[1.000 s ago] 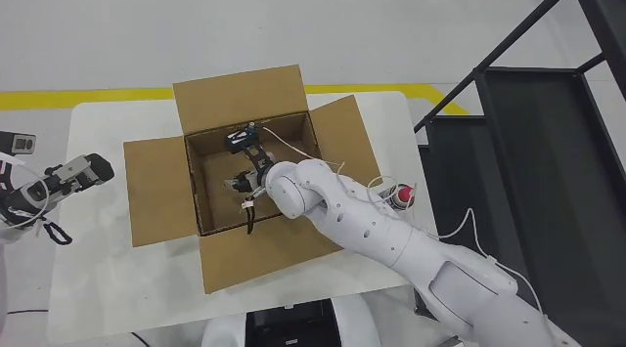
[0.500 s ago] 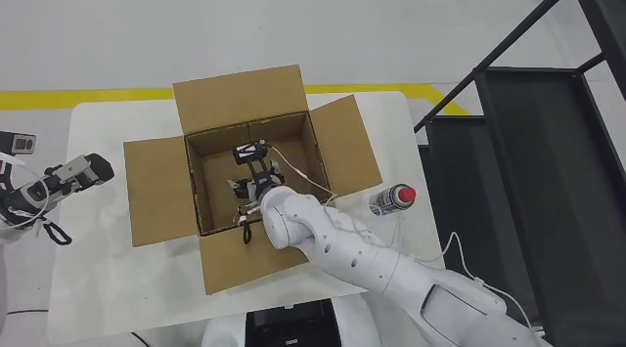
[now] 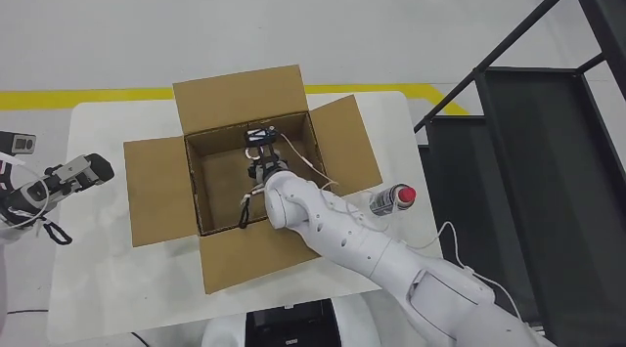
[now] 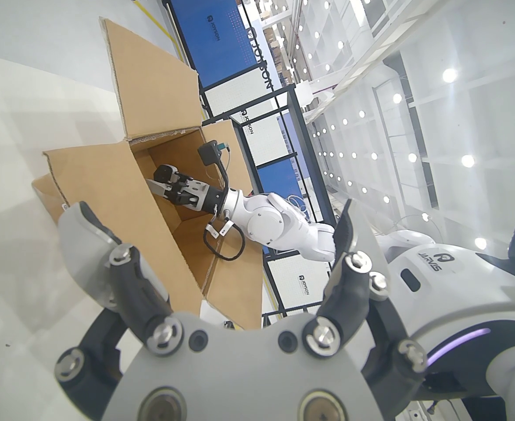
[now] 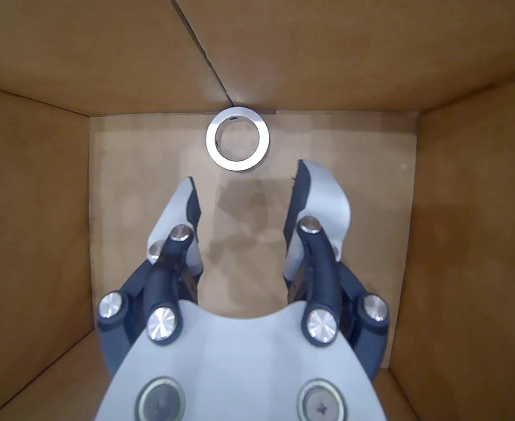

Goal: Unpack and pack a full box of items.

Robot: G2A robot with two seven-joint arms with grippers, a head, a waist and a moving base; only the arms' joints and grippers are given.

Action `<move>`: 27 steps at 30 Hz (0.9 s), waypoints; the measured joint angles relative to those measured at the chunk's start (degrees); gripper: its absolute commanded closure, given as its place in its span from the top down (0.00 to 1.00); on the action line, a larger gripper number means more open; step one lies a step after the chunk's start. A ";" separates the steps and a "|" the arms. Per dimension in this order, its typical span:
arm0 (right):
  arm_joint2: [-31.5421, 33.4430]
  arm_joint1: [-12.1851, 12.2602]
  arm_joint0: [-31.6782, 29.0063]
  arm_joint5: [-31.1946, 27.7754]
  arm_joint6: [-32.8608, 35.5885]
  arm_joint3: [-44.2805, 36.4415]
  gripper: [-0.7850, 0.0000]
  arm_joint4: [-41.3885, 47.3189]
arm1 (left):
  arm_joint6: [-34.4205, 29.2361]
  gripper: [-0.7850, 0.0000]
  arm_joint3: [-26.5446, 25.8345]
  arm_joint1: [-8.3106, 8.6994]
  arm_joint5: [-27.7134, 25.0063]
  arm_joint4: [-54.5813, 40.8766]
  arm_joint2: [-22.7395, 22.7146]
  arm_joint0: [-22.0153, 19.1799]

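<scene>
The fingers (image 5: 323, 203) of the right gripper (image 5: 246, 186) stand apart with nothing between them, down inside the cardboard box (image 5: 33, 203) and above its floor. Just past the fingertips, and not touching them, a metal ring (image 5: 237, 138) lies flat on that floor at the foot of one wall. The left wrist view shows the same gripper from the side: it dips below the box rim, with the white arm reaching in over the edge. The fingers (image 4: 86, 238) of the left gripper (image 4: 213, 221) are spread wide and hold nothing, and this arm reaches in over the tabletop's (image 3: 98, 279) left edge, close to the box's left flap. The top view adds what lies outside the box. All four flaps are folded outward. A can with a red cap (image 3: 393, 198) lies on its side on the tabletop just beside the right-hand flap. The right arm covers much of the box's inside from above.
</scene>
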 measured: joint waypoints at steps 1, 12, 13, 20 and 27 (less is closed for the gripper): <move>-0.08 -0.22 0.20 -0.23 -0.14 0.66 0.48 -0.07 | 0.00 1.00 0.00 0.00 0.00 0.00 0.00 0.00; -0.77 -3.47 2.22 -1.61 -3.96 8.66 0.42 0.35 | 0.00 1.00 0.00 0.00 0.00 0.00 0.00 0.00; -0.75 -3.74 2.40 -1.68 -4.27 9.20 0.40 0.50 | 0.00 1.00 0.00 0.00 0.00 0.00 0.00 0.00; -0.32 -5.86 4.06 -1.28 -6.79 13.71 0.47 1.39 | 0.00 1.00 0.00 0.00 0.00 0.00 0.00 0.00; 0.47 -7.65 5.06 -1.89 -8.77 17.82 0.54 2.92 | 0.00 1.00 0.00 0.00 0.00 0.00 0.00 0.00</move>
